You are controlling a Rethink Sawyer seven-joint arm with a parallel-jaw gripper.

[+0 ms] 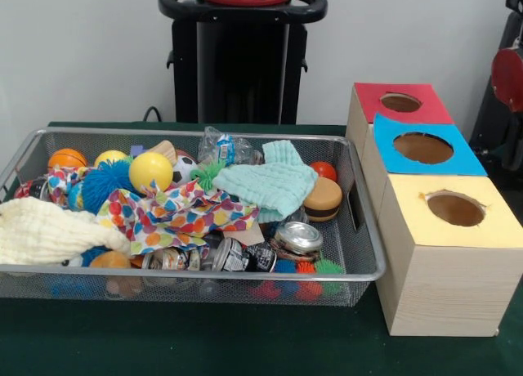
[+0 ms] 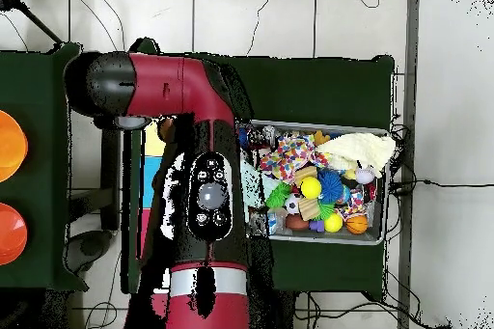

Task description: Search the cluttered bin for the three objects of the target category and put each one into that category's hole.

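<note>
Front view shows no claw at all — only the black pedestal [image 1: 242, 65] far back, so every place here is hard to fix from the claw. Nearest is the yellow-topped box; the bin [image 1: 245, 274] is heaped with cloths [image 1: 176, 212] and balls. No plush animals show; they may lie under the cloths. Farther off sits the red hole [image 1: 400, 102]. Overhead, the arm [image 2: 198, 180] covers the boxes — open or closed, I cannot tell.

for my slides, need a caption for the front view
Wire bin cluttered with balls, cloths and toys beside a box with red, blue and yellow holes.
</note>
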